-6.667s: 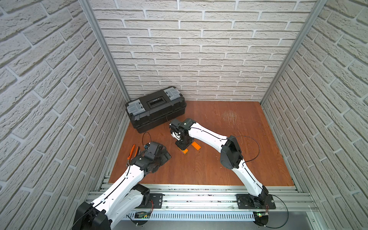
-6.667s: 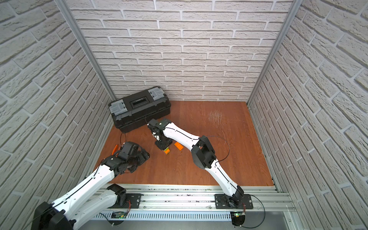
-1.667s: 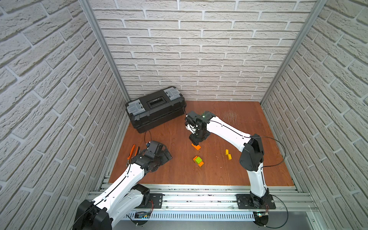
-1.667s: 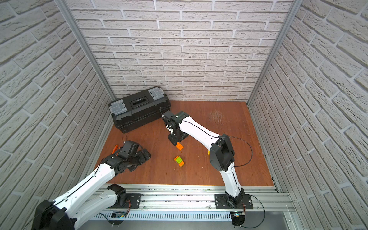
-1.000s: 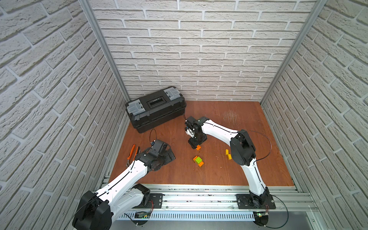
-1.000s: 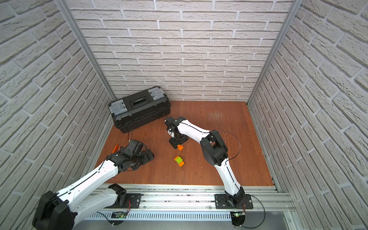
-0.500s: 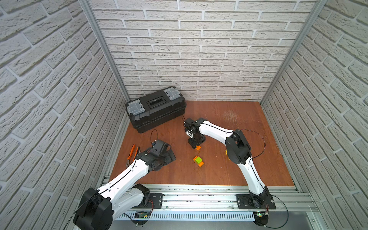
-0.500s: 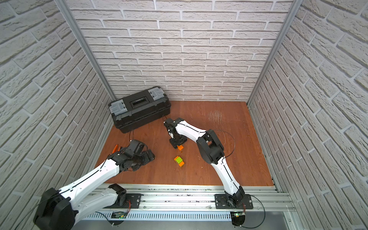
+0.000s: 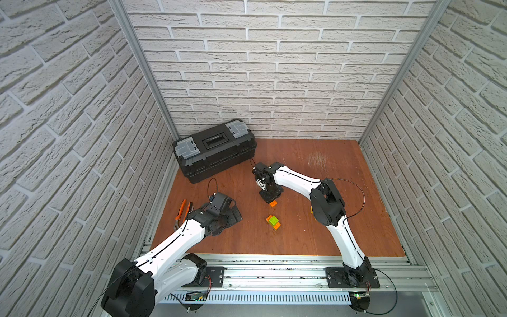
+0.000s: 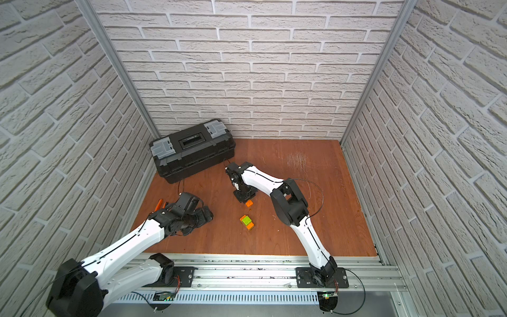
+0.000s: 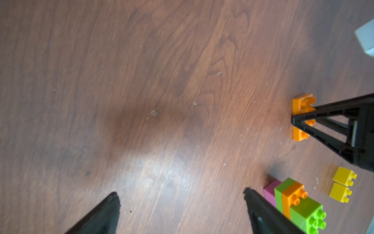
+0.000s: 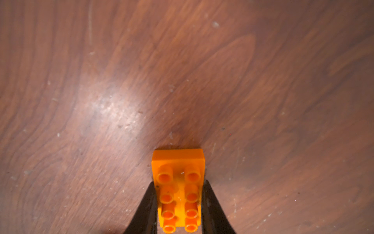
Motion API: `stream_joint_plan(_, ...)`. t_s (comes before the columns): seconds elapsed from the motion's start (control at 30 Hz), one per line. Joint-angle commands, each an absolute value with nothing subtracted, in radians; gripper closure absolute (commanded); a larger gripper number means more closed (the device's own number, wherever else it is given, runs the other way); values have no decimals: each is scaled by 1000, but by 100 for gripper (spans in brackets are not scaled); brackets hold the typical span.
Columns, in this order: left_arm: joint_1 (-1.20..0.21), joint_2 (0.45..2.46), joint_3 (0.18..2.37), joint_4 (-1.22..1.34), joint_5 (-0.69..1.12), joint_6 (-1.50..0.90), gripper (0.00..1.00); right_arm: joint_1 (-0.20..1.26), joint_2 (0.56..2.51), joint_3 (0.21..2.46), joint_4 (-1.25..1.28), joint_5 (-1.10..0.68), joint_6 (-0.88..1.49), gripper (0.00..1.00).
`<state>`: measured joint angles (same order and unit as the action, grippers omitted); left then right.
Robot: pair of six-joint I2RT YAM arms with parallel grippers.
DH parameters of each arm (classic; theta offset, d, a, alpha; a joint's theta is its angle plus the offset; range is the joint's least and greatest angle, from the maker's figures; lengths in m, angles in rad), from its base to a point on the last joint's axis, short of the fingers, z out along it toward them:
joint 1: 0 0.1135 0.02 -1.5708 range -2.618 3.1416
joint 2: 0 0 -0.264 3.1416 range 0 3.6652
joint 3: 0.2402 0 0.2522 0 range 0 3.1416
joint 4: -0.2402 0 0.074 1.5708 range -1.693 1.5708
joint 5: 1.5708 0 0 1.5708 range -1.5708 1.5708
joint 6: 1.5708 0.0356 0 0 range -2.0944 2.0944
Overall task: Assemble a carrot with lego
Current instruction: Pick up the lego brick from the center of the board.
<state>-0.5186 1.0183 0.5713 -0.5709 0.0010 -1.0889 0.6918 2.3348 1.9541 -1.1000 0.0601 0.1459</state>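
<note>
**Right jaws have closed in on the second orange brick**

Closest in, we see the change. A second ago the right gripper (image 12: pixel 179 183) stood wider over the long orange brick (image 12: pixel 179 162). Now its fingers (image 12: pixel 147 208) press against both long sides of it. The brick lies studs-up between them and looks to be flat on the table (image 12: pixel 263 101), not yet lifted. We judge the grasp as just made, so lifting it is the next step.

A little out from that gripper, toward the rail side, is the half-built carrot (image 9: pixel 273 221). It stands upright and touches neither arm. The left wrist view shows it as pink, lime-green and orange layers with a green square brick on top. The held brick is apart from it, and we think it belongs on that stack.

Just past the stack lie two yellow bricks (image 11: pixel 344 176), loose and side by side. These prongs are not yet fitted.

Farther off, the left gripper (image 11: pixel 180 192) has edged toward the middle. Its jaws are spread wide and empty, with one finger near the stack. It seems placed to steady the stack.

Farthest from the right gripper, the orange-handled pliers (image 9: pixel 181 211) and black toolbox (image 9: pixel 214 149) lie untouched.
</note>
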Motion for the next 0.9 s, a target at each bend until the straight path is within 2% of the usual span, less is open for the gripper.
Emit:
stream_joint_plan(0.0,-526,1011,588,-551,-11,-1079,2,696,2294,1990,-1161,98,181,88)
stream_joint_plan(0.2,-540,1056,616,-511,2,-1052,2,694,2171,2028,-1284,156,173,98)
stream_joint_plan(0.37,-563,1097,637,-475,2,-1057,2,695,2072,2007,-1353,129,183,98)
stream_joint_plan(0.57,-586,1125,649,-448,0,-1063,2,732,1931,1864,-1316,92,252,98)
stream_joint_plan(0.87,-601,1134,656,-442,-2,-1068,2,842,1890,1712,-1233,85,327,98)
